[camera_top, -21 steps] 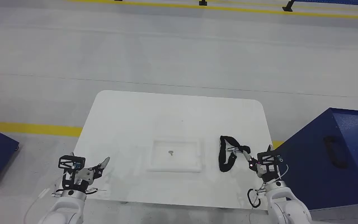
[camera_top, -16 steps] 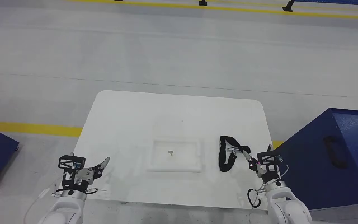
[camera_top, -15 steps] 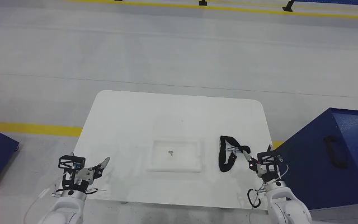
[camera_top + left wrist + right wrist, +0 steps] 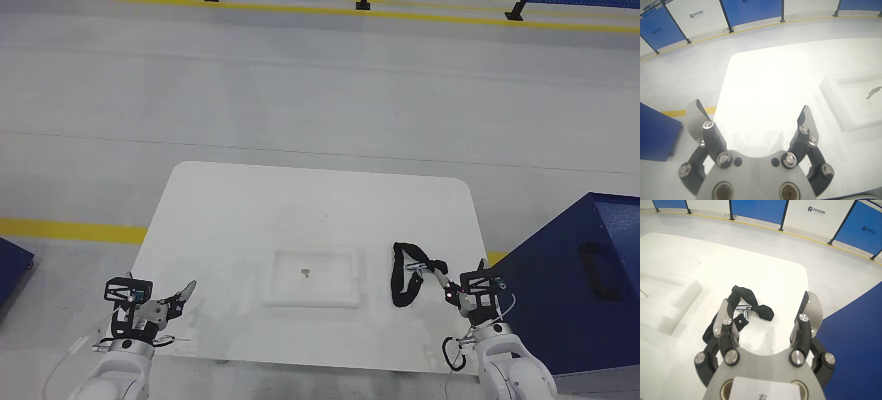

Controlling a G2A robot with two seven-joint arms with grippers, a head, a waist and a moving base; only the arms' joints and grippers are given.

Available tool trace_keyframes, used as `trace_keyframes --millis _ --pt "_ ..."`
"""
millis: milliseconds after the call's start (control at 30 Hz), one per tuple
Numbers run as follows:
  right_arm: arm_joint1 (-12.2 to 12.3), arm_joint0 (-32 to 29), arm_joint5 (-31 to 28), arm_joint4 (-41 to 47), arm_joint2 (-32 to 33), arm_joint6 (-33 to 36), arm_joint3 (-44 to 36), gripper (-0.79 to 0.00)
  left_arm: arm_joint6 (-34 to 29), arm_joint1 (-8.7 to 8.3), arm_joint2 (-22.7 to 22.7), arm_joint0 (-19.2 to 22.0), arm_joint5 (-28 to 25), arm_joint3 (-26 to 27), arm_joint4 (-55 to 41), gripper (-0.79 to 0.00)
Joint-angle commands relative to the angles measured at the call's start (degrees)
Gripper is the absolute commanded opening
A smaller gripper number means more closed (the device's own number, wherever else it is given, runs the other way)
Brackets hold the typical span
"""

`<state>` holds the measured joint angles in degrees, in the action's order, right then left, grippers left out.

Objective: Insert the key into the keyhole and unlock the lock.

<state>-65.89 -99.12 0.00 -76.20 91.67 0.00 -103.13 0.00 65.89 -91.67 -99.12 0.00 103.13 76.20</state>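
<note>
We see a smooth, matt white worktop (image 4: 220, 210) carrying a tray (image 4: 315, 301) of what looks to us like matt white foam. The key (image 4: 874, 92) is grey metal. The lock (image 4: 751, 297) has a matt black cloth sleeve and glossy metal ends. The left gripper (image 4: 751, 106) and right gripper (image 4: 766, 298) show brushed metal, black plastic and ribbed black pads (image 4: 803, 303).

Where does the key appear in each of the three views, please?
Top view: key inside the white tray, mid-table.
Left wrist view: key in the tray, near the picture's edge.
Right wrist view: probably the key, a thin sliver at the edge.
Shared landmark: the tray.
</note>
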Motion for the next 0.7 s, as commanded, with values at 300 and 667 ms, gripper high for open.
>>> trace_keyframes --millis 300,667 --pt "0.0 0.0 0.0 0.0 0.0 0.0 0.0 0.0 -8.9 -0.29 -1.1 3.0 -10.7 5.4 -9.3 0.0" --pt "0.0 0.0 0.0 0.0 0.0 0.0 0.0 0.0 -33.1 -0.3 11.2 23.9 -30.9 0.5 -31.6 0.0"
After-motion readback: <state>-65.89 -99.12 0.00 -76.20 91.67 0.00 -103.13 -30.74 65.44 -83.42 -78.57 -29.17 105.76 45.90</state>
